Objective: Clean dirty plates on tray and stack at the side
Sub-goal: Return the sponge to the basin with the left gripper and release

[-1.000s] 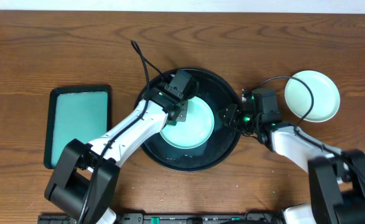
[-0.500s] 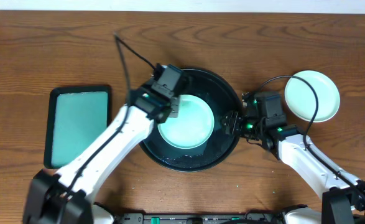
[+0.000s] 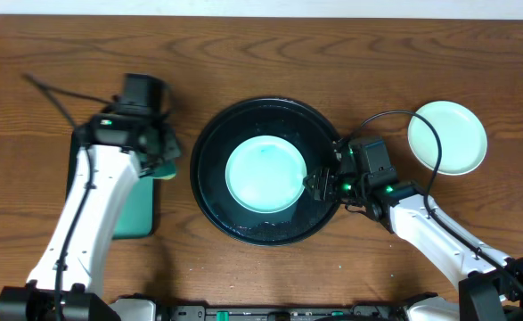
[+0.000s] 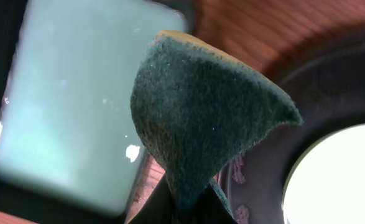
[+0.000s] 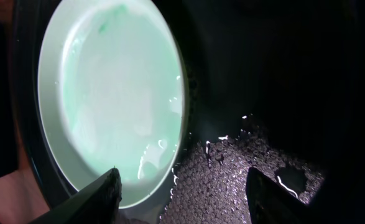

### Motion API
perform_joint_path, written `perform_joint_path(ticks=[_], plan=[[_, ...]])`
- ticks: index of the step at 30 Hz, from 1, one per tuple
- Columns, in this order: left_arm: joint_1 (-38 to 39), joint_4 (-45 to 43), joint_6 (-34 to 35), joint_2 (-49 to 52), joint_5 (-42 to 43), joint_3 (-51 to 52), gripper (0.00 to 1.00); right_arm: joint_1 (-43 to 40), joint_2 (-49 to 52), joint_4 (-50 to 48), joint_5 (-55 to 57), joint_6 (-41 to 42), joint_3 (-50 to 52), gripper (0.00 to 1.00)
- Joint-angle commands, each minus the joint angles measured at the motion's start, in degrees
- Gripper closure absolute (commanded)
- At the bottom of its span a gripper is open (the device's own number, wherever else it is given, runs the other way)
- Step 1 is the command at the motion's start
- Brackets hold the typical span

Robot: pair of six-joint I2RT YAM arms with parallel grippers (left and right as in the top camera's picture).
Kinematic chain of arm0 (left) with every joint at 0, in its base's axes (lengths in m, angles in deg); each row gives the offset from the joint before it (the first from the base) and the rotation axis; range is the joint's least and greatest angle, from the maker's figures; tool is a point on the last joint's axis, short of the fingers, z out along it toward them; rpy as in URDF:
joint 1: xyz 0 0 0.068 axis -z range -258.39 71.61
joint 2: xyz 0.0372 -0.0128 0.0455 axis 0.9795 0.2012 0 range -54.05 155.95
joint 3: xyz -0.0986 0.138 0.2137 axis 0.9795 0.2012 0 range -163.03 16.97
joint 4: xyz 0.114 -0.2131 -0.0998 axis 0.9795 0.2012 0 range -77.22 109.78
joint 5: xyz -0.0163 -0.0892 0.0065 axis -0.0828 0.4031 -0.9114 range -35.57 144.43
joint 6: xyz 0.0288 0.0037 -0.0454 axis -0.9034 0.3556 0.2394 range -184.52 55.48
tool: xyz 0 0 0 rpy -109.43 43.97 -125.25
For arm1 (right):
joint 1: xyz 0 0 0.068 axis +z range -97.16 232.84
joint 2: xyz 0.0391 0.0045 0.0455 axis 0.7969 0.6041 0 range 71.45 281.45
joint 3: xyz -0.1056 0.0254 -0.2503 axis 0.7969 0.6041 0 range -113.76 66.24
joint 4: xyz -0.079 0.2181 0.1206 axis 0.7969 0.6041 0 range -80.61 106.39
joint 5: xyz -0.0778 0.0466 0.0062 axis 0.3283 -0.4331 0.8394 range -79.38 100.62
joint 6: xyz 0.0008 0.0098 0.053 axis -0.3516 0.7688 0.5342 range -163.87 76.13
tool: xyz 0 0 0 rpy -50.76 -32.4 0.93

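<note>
Small round mint-green plate (image 3: 265,174): centred in large glossy black round tray (image 3: 209,143). Straddle its right rim with part-open, empty right gripper (image 3: 319,184) before closing. Hold left gripper (image 3: 160,161), clamped on dark-green sponge (image 4: 201,118), clear

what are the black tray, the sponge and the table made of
Tray: probably hard plastic or lacquer, glossy black with sharp wet highlights. Sponge: foam with a coarse dark green scouring face and a yellow layer at its edge. Table: wood or wood-look laminate, with visible grain.
</note>
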Motion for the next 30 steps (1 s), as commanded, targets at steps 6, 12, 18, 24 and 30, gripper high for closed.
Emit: perform_joint_path(ticks=[6,12,18,24,30], plan=[[-11.6,1.4,1.3,0.6,5.6,-1.3,0.92,0.7,-0.4,1.9,0.5,1.1,-0.1,0.38],[-15.9,1.5,1.3,4.8,5.5,-1.3,0.92,0.7,-0.4,2.1,0.5,2.0,-0.1,0.38],[-17.2,0.4,1.3,11.9,5.3,-1.3,0.92,0.7,-0.4,2.2,0.5,2.4,-0.1,0.37],[-18.6,-1.3,1.5,15.1,5.4,-1.3,0.92,0.7,-0.4,2.5,0.1,2.4,-0.1,0.37],[-19.0,-1.7,1.5,15.0,5.6,-1.3,0.31,0.7,-0.4,2.8,0.1,2.3,-0.1,0.37]])
